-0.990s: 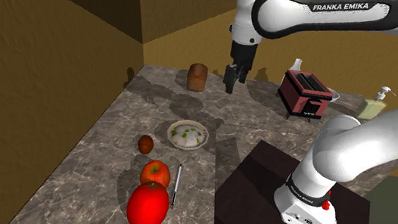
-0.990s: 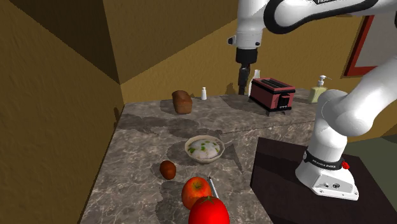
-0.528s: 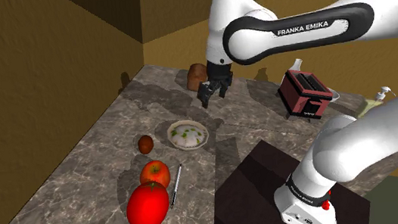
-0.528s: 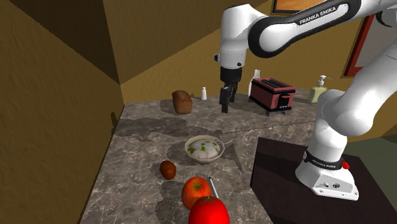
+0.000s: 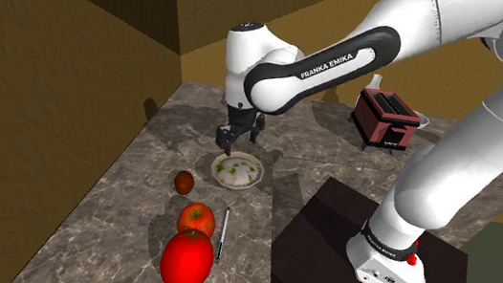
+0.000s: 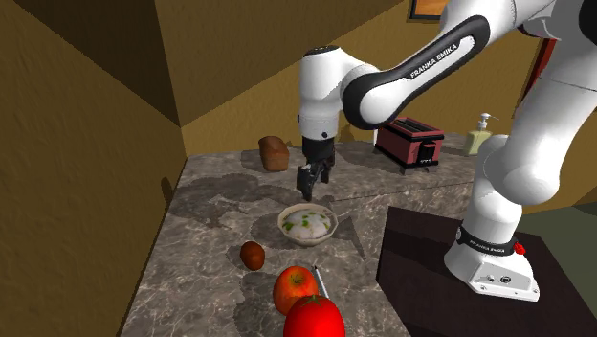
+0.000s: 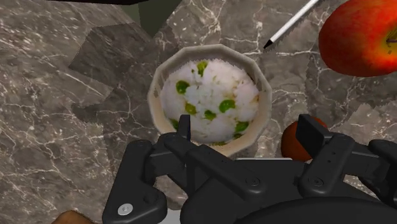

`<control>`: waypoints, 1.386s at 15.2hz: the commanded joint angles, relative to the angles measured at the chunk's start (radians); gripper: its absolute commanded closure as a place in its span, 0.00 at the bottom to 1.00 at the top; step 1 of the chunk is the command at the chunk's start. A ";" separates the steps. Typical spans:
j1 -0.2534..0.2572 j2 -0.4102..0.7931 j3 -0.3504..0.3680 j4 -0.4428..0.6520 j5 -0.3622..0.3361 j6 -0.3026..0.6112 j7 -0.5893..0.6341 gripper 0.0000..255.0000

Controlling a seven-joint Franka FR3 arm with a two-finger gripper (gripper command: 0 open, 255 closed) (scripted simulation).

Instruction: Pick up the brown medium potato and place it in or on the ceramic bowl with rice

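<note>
A big red tomato [image 5: 186,260] and red apple [image 5: 195,218] sit lower left; a red toaster [image 5: 386,117] stands right of centre.

Counting on marble counter [image 5: 105,228]:
- one bowl of rice [image 5: 237,170] sitting
- one brown potato [image 5: 184,182] lying
- two red round fruits lying: one apple [image 5: 195,218], one bigger plain red fruit [image 5: 186,260]
- one slim white pen [image 5: 222,235] lying
- one brown bread loaf [image 6: 275,153] standing
- one red toaster [image 5: 386,117] standing
- one soap dispenser [image 6: 480,137] standing
- one white arm [image 5: 328,60] reaching over
</note>
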 commanded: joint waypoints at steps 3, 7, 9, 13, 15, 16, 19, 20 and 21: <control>-0.009 0.165 0.047 0.083 -0.078 0.072 0.163 0.00; 0.005 0.337 0.061 0.188 -0.182 0.116 0.327 0.00; 0.024 0.422 0.053 0.250 -0.233 0.128 0.402 0.00; 0.076 0.590 0.020 0.393 -0.318 0.134 0.531 0.00; 0.106 0.672 -0.001 0.473 -0.348 0.131 0.582 0.00; 0.121 0.712 -0.012 0.515 -0.360 0.127 0.605 0.00; 0.138 0.770 -0.030 0.557 -0.379 0.141 0.631 0.00; 0.139 0.779 -0.033 0.557 -0.384 0.150 0.633 0.00; 0.140 0.788 -0.037 0.557 -0.388 0.159 0.636 0.00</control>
